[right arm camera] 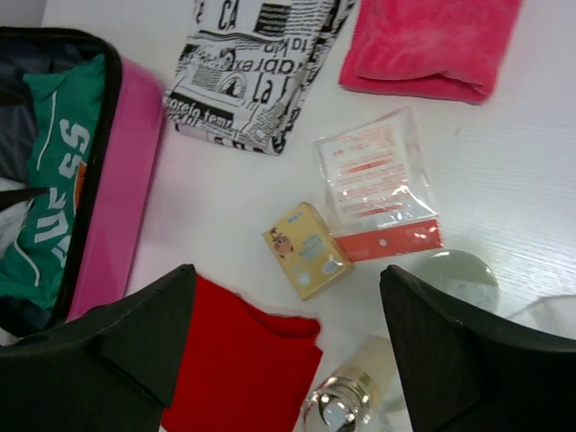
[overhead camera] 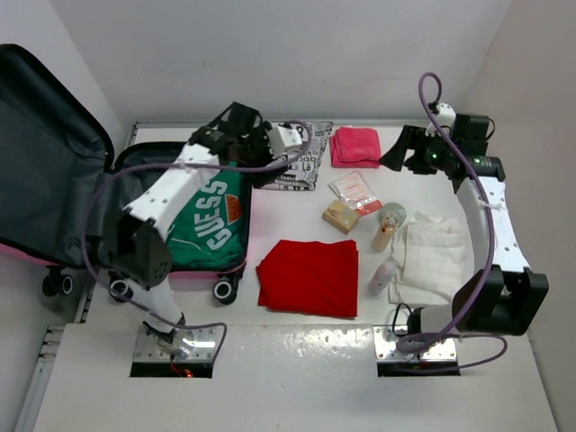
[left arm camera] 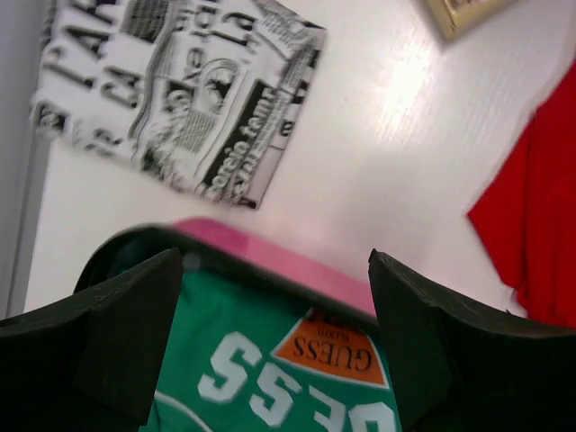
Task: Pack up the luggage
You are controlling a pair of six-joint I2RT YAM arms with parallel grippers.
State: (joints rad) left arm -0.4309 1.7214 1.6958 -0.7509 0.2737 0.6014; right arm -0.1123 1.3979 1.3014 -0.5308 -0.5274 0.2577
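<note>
– Left gripper (left arm camera: 274,270): how do its jaws stand?
– Spread wide, nothing between them. It hangs over the far right corner of the luggage (right arm camera: 126,180), above the pink rim and a green shirt (overhead camera: 211,225) with white GUESS lettering.
– And the right gripper (right arm camera: 286,274)?
– Wide too, and empty, angled toward the small things on the right half of the counter (overhead camera: 297,351).
– Where does the luggage lie?
– On the left side of the counter, open. Its lid (overhead camera: 45,162) is swung out to the left, dark grey lining showing. The shirt lies in the base, and black wheels (overhead camera: 225,290) sit along the near edge.
– What is nearest the arm bases?
– A folded red cloth (overhead camera: 309,277), just right of the luggage. Right of that, a small pale bottle (overhead camera: 382,277) lies just beside a crumpled white cloth (overhead camera: 432,256).
– Farther back?
– A little yellow box (overhead camera: 341,217), and beside it a cream bottle (overhead camera: 383,238) with a round pale disc (overhead camera: 393,214) at its far end. I cannot tell whether those two are one piece.
– Beyond them?
– A clear sachet (overhead camera: 354,191) with red print, just behind the box. Along the far edge, a newsprint pouch (overhead camera: 301,166) by the luggage's far corner and a folded pink towel (overhead camera: 355,146) to its right.
</note>
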